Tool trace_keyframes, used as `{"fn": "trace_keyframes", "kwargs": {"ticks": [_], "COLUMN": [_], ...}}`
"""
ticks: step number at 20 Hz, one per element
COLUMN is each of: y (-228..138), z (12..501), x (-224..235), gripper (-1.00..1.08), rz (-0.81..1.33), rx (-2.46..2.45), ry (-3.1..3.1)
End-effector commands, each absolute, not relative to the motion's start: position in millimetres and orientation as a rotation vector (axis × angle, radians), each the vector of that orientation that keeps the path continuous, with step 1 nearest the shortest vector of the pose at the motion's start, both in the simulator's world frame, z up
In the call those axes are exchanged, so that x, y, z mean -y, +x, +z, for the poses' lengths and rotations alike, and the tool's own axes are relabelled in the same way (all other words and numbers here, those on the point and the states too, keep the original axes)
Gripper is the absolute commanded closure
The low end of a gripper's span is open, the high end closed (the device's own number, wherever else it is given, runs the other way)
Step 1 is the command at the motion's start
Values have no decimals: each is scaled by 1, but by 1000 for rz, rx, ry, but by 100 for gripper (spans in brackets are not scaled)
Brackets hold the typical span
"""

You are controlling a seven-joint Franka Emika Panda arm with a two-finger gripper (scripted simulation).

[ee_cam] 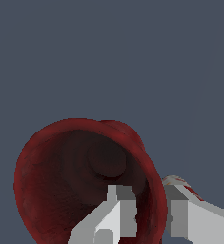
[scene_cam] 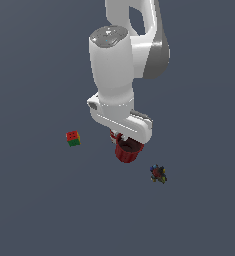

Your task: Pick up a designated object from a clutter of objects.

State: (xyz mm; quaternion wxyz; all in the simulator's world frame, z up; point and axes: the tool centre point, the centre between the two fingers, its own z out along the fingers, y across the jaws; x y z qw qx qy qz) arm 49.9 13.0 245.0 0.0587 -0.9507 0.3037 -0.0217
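Red cup [ee_cam: 61, 181] rim in tool [ee_cam: 149, 209] grip

A plain dark grey-blue floor [scene_cam: 34, 210] spreads flat beneath everything.

A: From my station the arm [scene_cam: 114, 65] reads as glossy white, with fat rounded links and a pale grey cap with a raised oval on top.

B: I see a grey shell curving just behind that cap. And lower down?

A: A boxy white flange with a small round boss on its side. On my wrist feed the end effector [ee_cam: 149, 217] has blocky, square-cut fingers [ee_cam: 114, 217], white with grey faces.
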Motion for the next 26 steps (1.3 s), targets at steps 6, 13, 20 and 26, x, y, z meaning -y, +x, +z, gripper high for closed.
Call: {"fn": "trace_keyframes", "kwargs": {"ticks": [6,13,20,26], "y": [64,74,81,82], "z": [325,375,399,405], "x": [-67,-103,-121,-125], "gripper": [108,108,108,108], "rz": [-71,-70,-69,-69], "rx": [-921,-919,-918,-917], "ry": [-2879,-2878,-2877,-2876]}}
